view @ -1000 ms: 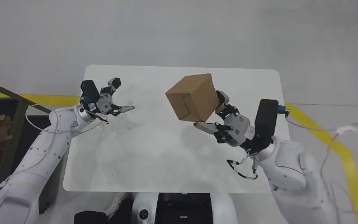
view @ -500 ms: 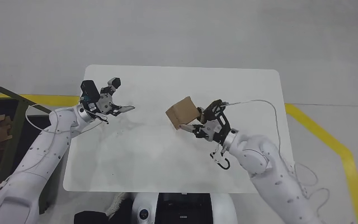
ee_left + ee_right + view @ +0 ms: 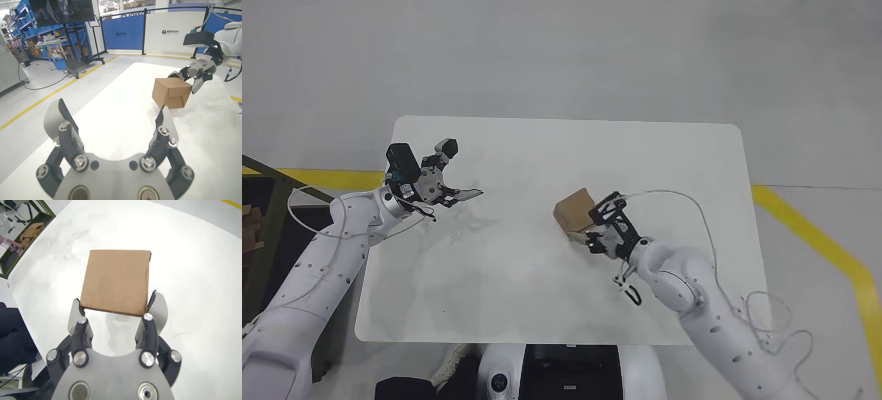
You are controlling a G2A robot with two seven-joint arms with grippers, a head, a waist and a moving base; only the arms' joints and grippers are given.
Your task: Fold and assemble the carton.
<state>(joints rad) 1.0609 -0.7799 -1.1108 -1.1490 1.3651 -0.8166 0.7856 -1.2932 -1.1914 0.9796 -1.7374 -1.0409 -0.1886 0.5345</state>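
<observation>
The brown carton is folded into a closed cube and is held just above the middle of the white table, slightly tilted in the left wrist view. My right gripper is shut on the carton, one finger on each side of its near edge; the left wrist view shows it at the carton's far corner. My left gripper hangs open and empty over the table's left part, well apart from the carton.
A green-framed bin holding cardboard pieces stands off the table's left side. The right arm's white cable loops above the table's right half. Yellow tape lines mark the floor around the table.
The right arm brought the carton down from high above the table to just over the tabletop and shifted it a little leftward. The left arm has stayed still.
</observation>
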